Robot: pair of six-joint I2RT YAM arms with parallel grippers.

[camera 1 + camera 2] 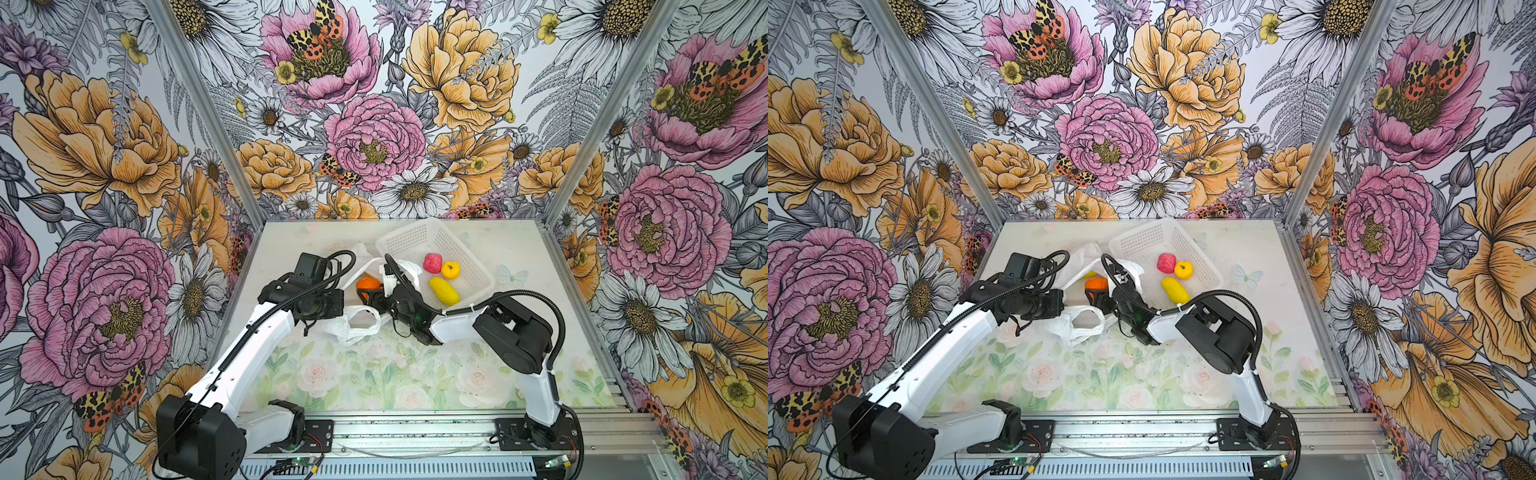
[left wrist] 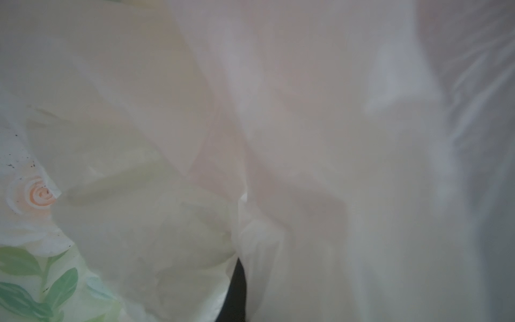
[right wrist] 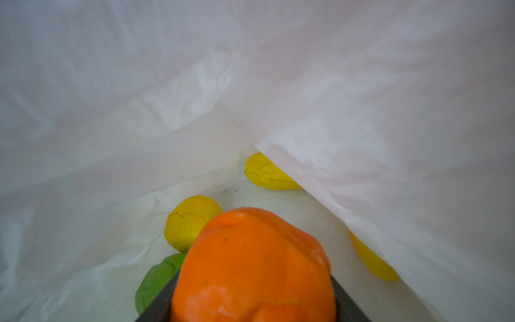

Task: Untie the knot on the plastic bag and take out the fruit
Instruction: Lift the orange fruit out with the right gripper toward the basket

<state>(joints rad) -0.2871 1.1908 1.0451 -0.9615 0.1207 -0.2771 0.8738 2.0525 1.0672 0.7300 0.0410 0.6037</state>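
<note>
Three fruits occupy the basket (bag holds five, one orange).

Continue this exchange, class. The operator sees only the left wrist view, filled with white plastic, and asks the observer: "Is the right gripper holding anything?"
Observer: Yes, the right gripper is closed on an orange fruit at the plastic bag's mouth.
Operator: Any fruit out already?
Observer: Three lie in the white basket: pink-red fruit, yellow-orange fruit, long yellow fruit.
Operator: Any left inside?
Observer: The right wrist view shows yellow fruits and a green fruit in the bag.
</note>
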